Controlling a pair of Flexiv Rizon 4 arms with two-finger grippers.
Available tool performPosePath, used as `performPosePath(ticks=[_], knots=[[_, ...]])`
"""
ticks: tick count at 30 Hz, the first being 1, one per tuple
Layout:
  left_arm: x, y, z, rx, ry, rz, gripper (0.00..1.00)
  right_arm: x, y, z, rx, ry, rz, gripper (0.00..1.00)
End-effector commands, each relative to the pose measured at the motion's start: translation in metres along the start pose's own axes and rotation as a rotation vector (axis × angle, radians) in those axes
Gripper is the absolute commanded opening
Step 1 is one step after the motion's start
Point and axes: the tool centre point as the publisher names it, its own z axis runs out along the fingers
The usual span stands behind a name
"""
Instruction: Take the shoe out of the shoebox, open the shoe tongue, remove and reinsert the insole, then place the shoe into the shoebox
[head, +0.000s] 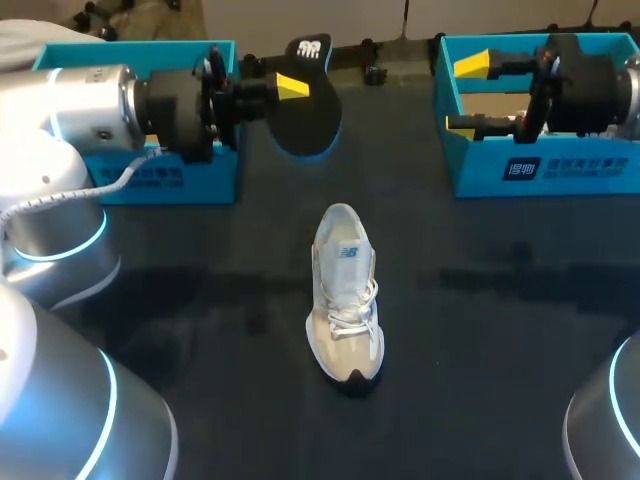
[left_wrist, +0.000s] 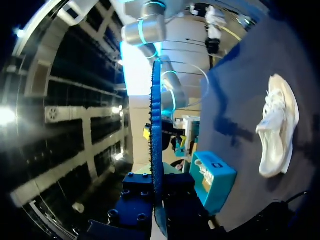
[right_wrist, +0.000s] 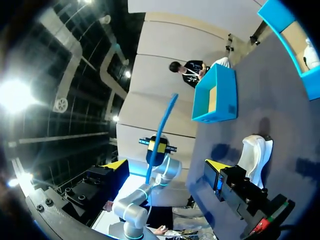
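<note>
A white and beige sneaker (head: 345, 295) stands on the dark table, toe toward the front edge; it also shows as the shoe (left_wrist: 277, 132) and the shoe (right_wrist: 255, 152). My left gripper (head: 290, 88) hangs above the table's back middle, shut on a dark insole (head: 312, 115) with a blue rim. In the left wrist view the insole (left_wrist: 156, 125) stands edge-on between the fingers. My right gripper (head: 466, 93) is open and empty over the right blue shoebox (head: 560, 165). From my right gripper (right_wrist: 167, 165) the held insole (right_wrist: 161, 131) is seen straight ahead.
A second blue box (head: 190, 180) sits at the back left, partly hidden by my left arm. The same box (right_wrist: 215, 97) shows beyond the shoe in the right wrist view. The right box (left_wrist: 215, 180) lies ahead of the left gripper.
</note>
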Motion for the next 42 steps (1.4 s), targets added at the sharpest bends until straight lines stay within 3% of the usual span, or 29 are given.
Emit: performPosePath(ticks=[1,3,5,9,14,17,22,36,42], knots=[[-0.003,-0.001,0.003,-0.061,0.005,-0.258,0.00,0.000,-0.002,0.000,-0.003,-0.001,0.000,1.00],[-0.002,0.000,0.003,-0.103,0.039,-0.370,0.00,0.000,-0.002,0.000,-0.003,-0.001,0.000,1.00],[-0.002,-0.001,0.004,-0.092,0.087,-0.495,0.00,0.000,-0.002,0.000,-0.003,-0.001,0.000,1.00],[0.000,-0.008,0.003,-0.007,0.147,-0.781,0.00,0.000,-0.002,0.000,-0.003,-0.001,0.000,1.00],[0.000,-0.011,0.004,0.100,0.080,-1.074,0.00,0.000,-0.002,0.000,-0.003,-0.001,0.000,1.00],[-0.002,-0.009,0.003,0.113,0.022,-1.186,0.00,0.000,-0.002,0.000,-0.003,-0.001,0.000,1.00],[-0.004,-0.007,0.002,0.059,0.009,-1.256,0.00,0.000,-0.002,0.000,-0.003,-0.001,0.000,1.00],[-0.004,-0.007,0.002,0.059,0.009,-1.256,0.00,0.000,-0.002,0.000,-0.003,-0.001,0.000,1.00],[-0.007,-0.007,0.007,0.029,0.077,-1.584,0.00,0.000,-0.002,0.000,-0.003,-0.001,0.000,1.00]])
